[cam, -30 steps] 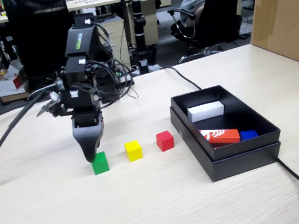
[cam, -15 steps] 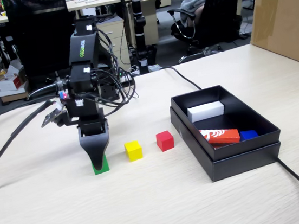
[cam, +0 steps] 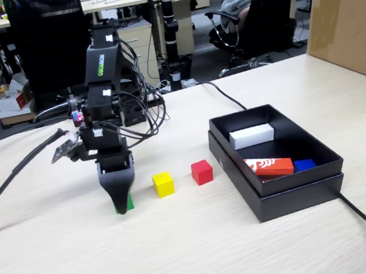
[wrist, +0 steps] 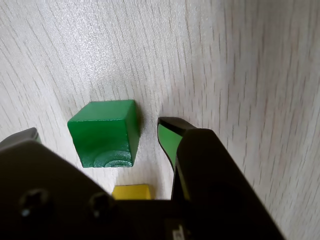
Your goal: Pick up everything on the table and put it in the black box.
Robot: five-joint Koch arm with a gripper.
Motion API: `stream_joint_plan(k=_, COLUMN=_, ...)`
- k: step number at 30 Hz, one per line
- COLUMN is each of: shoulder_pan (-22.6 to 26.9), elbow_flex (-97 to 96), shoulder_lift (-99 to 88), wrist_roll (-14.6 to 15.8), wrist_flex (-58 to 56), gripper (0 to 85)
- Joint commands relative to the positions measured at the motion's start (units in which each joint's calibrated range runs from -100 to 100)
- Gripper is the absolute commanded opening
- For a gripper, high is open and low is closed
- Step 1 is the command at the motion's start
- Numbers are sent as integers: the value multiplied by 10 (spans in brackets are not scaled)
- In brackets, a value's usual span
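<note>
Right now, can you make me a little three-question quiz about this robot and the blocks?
1. True or false: the green cube sits between the open tips of the pincer.
2. Which cube is nearest the black box? A green, B yellow, C red.
3. Fill in: the white block lies in the ____.

Key: 1 true. 2 C, the red cube; the yellow cube is in the middle. 3 black box.
</note>
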Motion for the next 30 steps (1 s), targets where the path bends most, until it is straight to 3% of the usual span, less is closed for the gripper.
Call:
stream_joint_plan(k=1, shoulder_pan=0, elbow_flex=41, shoulder_lift=-5, wrist_roll=-4, wrist_flex=3, gripper=479)
stream_joint_plan(k=8, shoulder_pan=-1, elbow_flex=35, shoulder_lift=4, wrist_roll=-3, wrist_flex=4, gripper=469)
stream_joint_plan(k=13, shoulder_pan=-4, elbow_flex=39, shoulder_lift=10, wrist_roll=-7, wrist_flex=4, gripper=371)
stream_joint_plan(k=22, shoulder_pan=-8, elbow_flex=45, shoulder_lift=11, wrist_roll=-6, wrist_flex=4, gripper=101)
stream_joint_plan(k=30, shoulder_pan=-11, elbow_flex=61, shoulder_lift=-55, wrist_roll=-3, wrist_flex=-41, gripper=66)
